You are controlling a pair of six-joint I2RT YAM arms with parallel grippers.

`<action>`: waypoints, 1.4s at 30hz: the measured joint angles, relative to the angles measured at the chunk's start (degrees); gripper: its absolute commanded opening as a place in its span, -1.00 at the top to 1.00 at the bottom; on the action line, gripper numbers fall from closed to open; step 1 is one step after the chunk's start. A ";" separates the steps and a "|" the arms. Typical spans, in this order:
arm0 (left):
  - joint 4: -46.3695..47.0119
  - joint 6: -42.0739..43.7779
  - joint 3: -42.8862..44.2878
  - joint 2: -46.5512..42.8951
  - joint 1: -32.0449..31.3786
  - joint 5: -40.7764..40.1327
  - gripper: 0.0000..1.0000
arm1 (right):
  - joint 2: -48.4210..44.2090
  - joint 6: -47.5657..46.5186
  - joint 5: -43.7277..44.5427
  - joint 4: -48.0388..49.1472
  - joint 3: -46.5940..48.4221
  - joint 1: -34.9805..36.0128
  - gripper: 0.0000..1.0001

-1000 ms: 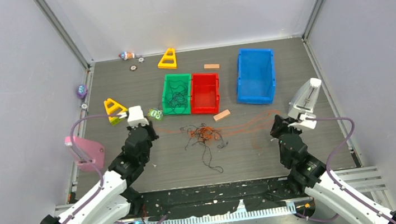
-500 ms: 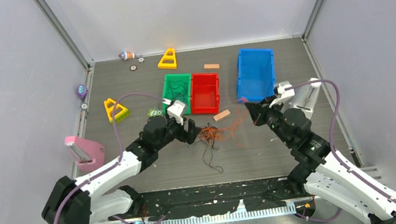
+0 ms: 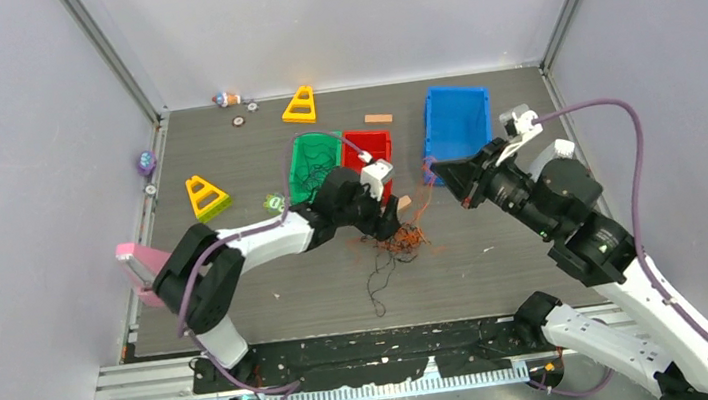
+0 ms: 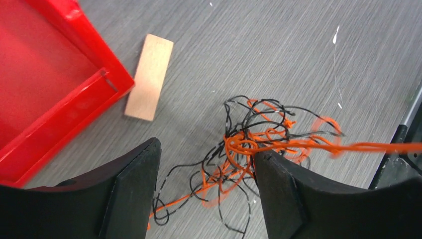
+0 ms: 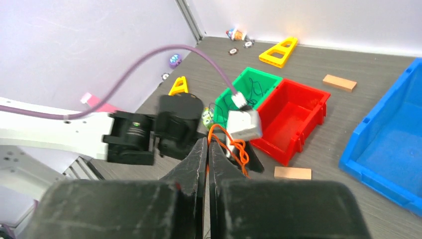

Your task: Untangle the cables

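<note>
Bare table [image 3: 522,253] right of cables [image 3: 401,242]; red bin [image 4: 47,97], wooden block [image 4: 149,77] close behind.

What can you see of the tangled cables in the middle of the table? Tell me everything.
The cables are very thin, floppy strands, orange and black, knotted into one loose clump lying on the grey table near a small wooden block. A black tail trails toward the arms' bases. One orange strand runs taut out of the clump up to the shut right gripper. The open left gripper straddles the clump's left side.
</note>
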 measured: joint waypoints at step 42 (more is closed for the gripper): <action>-12.28 -4.13 -11.89 -21.64 8.31 -19.19 1.00 | 3.78 -6.47 42.29 -20.61 3.15 -0.92 0.90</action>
